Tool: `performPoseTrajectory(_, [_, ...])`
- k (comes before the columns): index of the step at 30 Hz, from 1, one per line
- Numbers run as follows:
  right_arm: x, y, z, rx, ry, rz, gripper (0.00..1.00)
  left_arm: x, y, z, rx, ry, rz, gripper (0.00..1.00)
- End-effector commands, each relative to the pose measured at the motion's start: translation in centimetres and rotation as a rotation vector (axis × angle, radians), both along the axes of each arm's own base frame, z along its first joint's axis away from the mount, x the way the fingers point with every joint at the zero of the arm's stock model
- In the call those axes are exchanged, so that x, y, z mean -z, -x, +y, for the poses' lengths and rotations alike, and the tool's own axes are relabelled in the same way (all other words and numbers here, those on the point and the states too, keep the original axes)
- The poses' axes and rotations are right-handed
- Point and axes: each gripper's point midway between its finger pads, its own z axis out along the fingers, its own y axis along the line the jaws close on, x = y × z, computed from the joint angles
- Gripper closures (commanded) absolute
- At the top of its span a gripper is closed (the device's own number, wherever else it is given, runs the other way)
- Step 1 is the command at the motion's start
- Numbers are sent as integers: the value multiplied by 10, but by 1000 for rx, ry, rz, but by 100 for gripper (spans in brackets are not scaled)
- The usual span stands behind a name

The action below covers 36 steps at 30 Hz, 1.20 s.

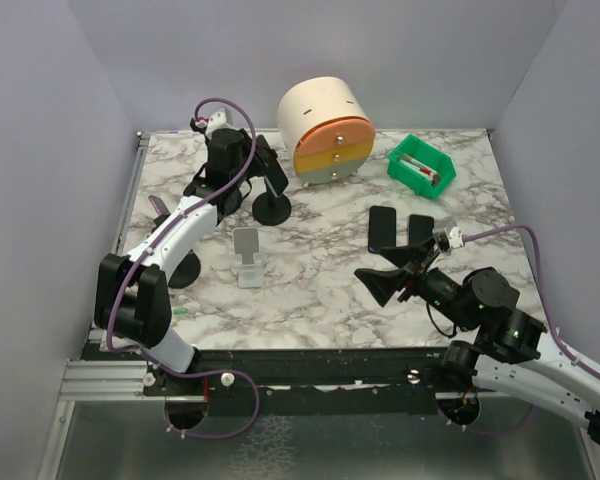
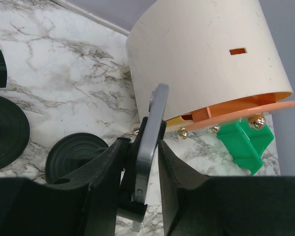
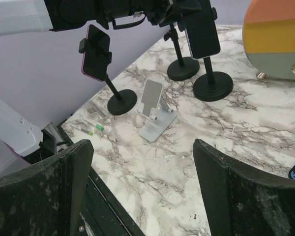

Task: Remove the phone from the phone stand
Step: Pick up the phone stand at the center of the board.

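**A:** Where is the phone (image 1: 276,178)?

**B:** At the back left of the marble worktop (image 1: 320,300). It sits tilted in the clamp of its black phone stand (image 1: 272,209), just beside the cream drum cabinet (image 1: 325,125).

**A:** And the left pincer (image 1: 258,165)?

**B:** Its arm is stretched out to the far side, and the pincer sits around the phone. From the left wrist, the phone's grey edge runs up between the two black fingers (image 2: 105,172), which stand close on either side. One finger lies against the stand's clamp, and the other looks to be right at the phone's face. Whether they pinch it or only flank it, I cannot tell.

**A:** The right pincer (image 1: 385,272)?

**B:** Spread wide and holding nothing. It hovers over the right half of the worktop, pointing left. Two dark handsets (image 1: 382,228) lie flat just beyond it.

**A:** Anything else around?

**B:** There is a green bin (image 1: 420,165) at the back right and a white folding stand (image 1: 248,258) left of the middle. Two more black round-based stands (image 1: 205,185) are near the left arm, and one of them carries another handset (image 3: 96,51).
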Motion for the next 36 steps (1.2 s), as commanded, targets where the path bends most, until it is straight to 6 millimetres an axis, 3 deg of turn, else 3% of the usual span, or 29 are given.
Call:
performPoseTrajectory(1, [4, -3, -3, 26, 8, 7, 13, -22, 2, -4, 53, 12, -75, 72])
performPoseTrajectory(5, [5, -4, -4, 29, 10, 7, 13, -20, 1, 1, 40, 11, -74, 87])
performPoseTrajectory(8, [4, -3, -4, 28, 11, 5, 13, -26, 2, 1, 42, 14, -93, 91])
performPoseTrajectory(11, [3, -4, -5, 32, 14, 0, 13, -43, 7, -7, 97, 44, -153, 91])
performPoseTrajectory(14, [0, -5, -6, 37, 13, -8, 13, -68, 15, -12, 136, 70, -218, 99])
performPoseTrajectory(18, [-5, -5, -7, 42, 15, -24, 13, -97, 26, -9, 142, 75, -283, 100])
performPoseTrajectory(25, [-21, -6, -14, 61, 28, -68, 13, -128, 59, -18, 236, 99, -348, 100])
performPoseTrajectory(31, [-38, -7, -25, 92, 43, -117, 13, -147, 84, -37, 339, 117, -390, 100])
performPoseTrajectory(36, [-54, -6, -38, 118, 60, -171, 13, -158, 112, -65, 492, 175, -411, 100])
